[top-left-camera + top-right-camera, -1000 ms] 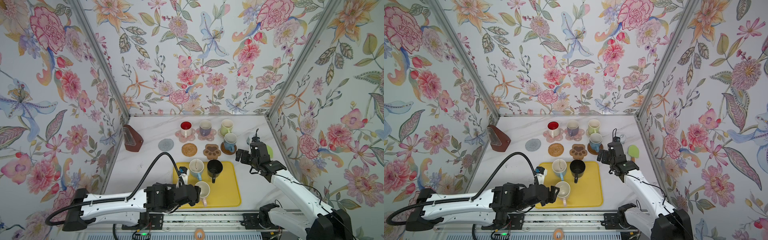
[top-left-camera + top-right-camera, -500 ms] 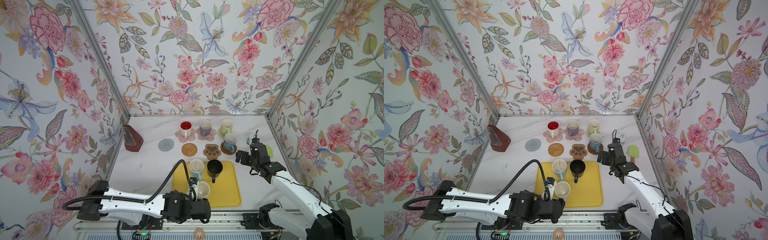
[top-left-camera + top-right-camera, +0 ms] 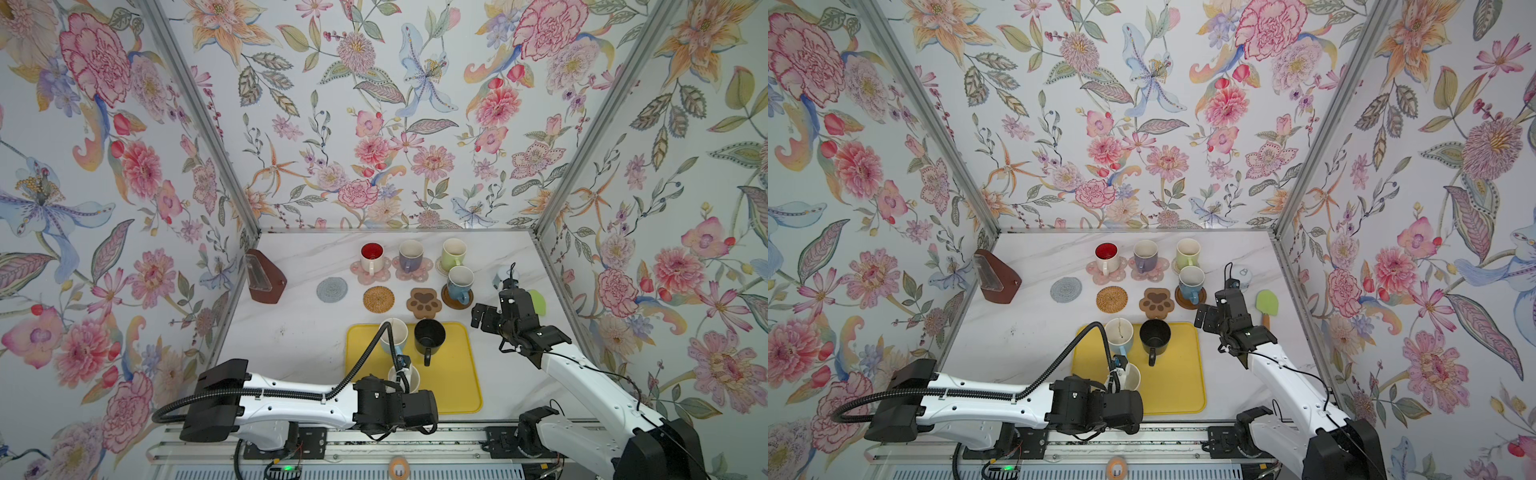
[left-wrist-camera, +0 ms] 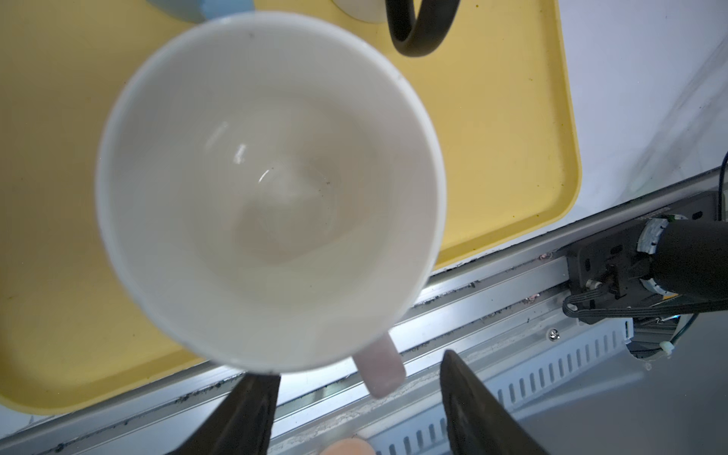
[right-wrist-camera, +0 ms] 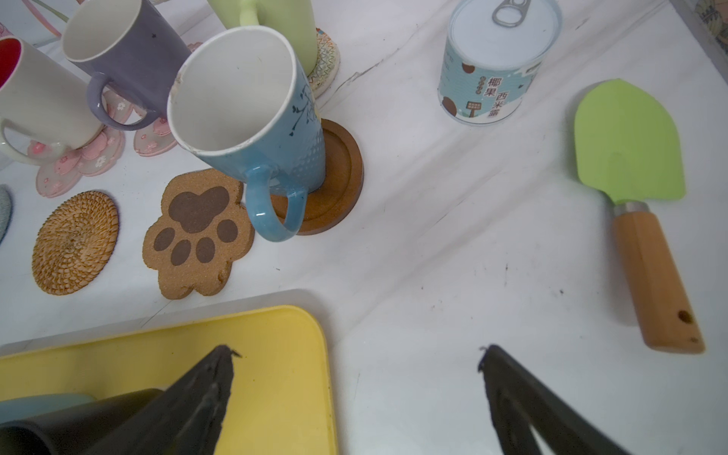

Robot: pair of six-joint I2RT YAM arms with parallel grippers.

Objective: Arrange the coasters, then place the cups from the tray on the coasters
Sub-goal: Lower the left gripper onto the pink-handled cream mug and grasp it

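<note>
– Left wrist: pink cup (image 4: pixel 272 189) where?
– Upright on tray (image 4: pixel 492 138), near edge. Left gripper (image 4: pixel 354 368) jaws half apart, handle between, gaps both sides.
– Right gripper (image 5: pixel 356 348)?
– Jaws wide, empty, over table (image 5: pixel 433 256) by tray corner. Blue cup (image 5: pixel 252 118) on dark coaster (image 5: pixel 338 189).

Marble table (image 3: pixel 299 332), yellow tray (image 3: pixel 457 374), paw coaster (image 3: pixel 424 302)

Pink mug (image 3: pixel 412 376) half hidden behind left arm (image 3: pixel 291 401), light blue mug (image 4: pixel 197 8) cut off at edge
</note>
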